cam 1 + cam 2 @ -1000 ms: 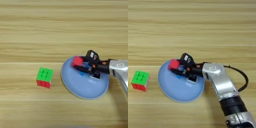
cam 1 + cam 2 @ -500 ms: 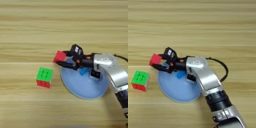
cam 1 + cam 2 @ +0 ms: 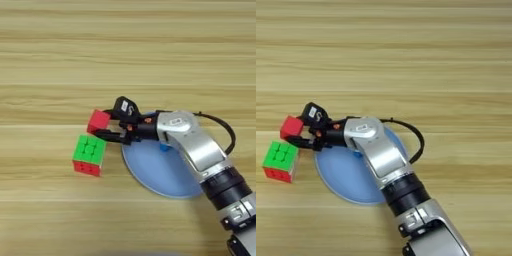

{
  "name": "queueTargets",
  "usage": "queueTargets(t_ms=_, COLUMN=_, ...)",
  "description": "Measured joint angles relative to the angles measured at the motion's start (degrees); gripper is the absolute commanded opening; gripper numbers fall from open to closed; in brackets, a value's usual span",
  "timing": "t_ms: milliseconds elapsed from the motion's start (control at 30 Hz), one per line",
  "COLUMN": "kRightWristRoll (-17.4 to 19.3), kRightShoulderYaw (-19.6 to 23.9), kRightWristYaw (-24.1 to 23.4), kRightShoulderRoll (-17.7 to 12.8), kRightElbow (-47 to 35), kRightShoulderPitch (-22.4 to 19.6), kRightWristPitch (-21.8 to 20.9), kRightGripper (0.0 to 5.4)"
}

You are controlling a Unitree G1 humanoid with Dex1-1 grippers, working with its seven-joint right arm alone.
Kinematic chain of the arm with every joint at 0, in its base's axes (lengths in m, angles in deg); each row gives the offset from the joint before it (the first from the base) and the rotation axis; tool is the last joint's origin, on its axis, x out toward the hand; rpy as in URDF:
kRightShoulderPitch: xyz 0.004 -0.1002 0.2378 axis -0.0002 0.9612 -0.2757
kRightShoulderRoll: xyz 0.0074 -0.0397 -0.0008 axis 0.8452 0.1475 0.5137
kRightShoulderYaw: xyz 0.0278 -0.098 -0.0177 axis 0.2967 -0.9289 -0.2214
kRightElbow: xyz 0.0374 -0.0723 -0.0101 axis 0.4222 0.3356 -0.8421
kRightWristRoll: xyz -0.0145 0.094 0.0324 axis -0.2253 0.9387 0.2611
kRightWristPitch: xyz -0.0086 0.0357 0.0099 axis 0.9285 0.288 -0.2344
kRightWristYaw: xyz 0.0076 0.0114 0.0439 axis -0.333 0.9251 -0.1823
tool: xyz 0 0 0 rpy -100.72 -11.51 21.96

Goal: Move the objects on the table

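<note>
Carried off the round light-blue plate [image 3: 165, 172] since the earlier frame, the small red cube [image 3: 98, 120] now hangs pinched in the black two-fingered tool [image 3: 111, 128] past the plate's nine o'clock rim, just at one o'clock of a green-topped, red-sided puzzle cube [image 3: 89, 154]. Lower it onto bare wooden counter [image 3: 125, 50], clear of that cube. A small bright-blue bar [image 3: 164, 147] lies on the plate.

My right arm [image 3: 378, 155] is a silver shell ending in a black cuff (a thin black cable loops alongside); my gripper [image 3: 107, 128] has black fingers with orange dots.
</note>
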Motion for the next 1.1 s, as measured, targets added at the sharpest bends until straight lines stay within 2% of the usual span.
queueTargets(t_ms=667, kRightWristRoll=-2.77, kRightShoulderYaw=-0.39, kRightWristYaw=-1.62, kRightShoulderRoll=2.78, kRightElbow=8.93, kRightShoulderPitch=-2.38, kRightWristPitch=-3.78, kRightGripper=2.37)
queueTargets(t_ms=733, kRightWristRoll=-3.03, kRightShoulderYaw=-0.39, kRightWristYaw=-2.05, kRightShoulderRoll=3.05, kRightElbow=9.86, kRightShoulderPitch=-2.49, kRightWristPitch=-3.93, kRightGripper=2.83)
queueTargets(t_ms=967, kRightWristRoll=-3.16, kRightShoulderYaw=0.03, kRightWristYaw=-2.54, kRightShoulderRoll=3.39, kRightElbow=9.77, kRightShoulderPitch=-2.65, kRightWristPitch=-3.83, kRightGripper=3.60)
queueTargets(t_ms=1100, kRightWristRoll=-2.58, kRightShoulderYaw=0.60, kRightWristYaw=-2.47, kRightShoulderRoll=3.46, kRightElbow=6.72, kRightShoulderPitch=-2.74, kRightWristPitch=-3.30, kRightGripper=4.08)
